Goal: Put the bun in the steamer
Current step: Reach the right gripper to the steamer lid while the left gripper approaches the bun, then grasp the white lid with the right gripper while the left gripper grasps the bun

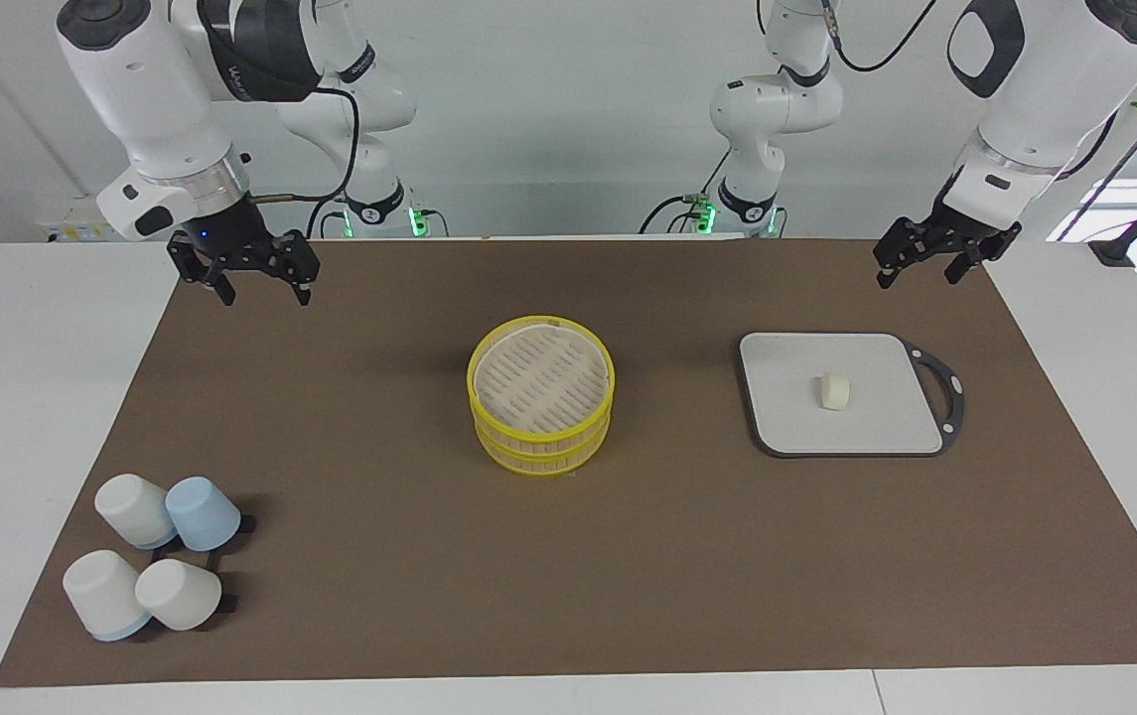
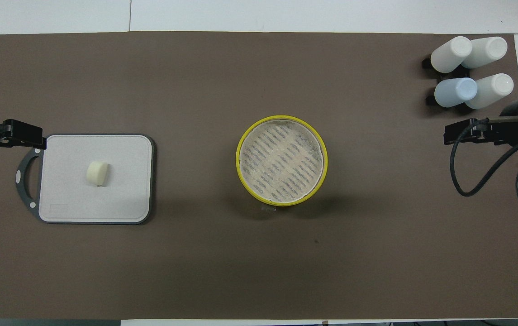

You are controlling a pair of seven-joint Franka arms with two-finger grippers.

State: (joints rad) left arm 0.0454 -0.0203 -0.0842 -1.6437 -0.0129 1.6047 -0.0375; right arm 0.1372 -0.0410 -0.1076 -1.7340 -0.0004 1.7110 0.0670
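You have the bun (image 1: 834,391) lying near the middle of the grey tray (image 1: 786,417) toward the left arm's end of the desk: a small cream-white lump, rounded and blocky, nothing touching it. Your steamer (image 1: 540,407) stands upright at the middle of the brown mat, well apart from the bun: two stacked tiers, yellow rims, beige sides, pale slatted floor, nothing inside.

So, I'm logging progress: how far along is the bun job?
Nothing is done yet: the bun lies on the grey tray, and the steamer is empty. Neither open end effector, left or right, holds anything. Picking, carrying and placing all remain.
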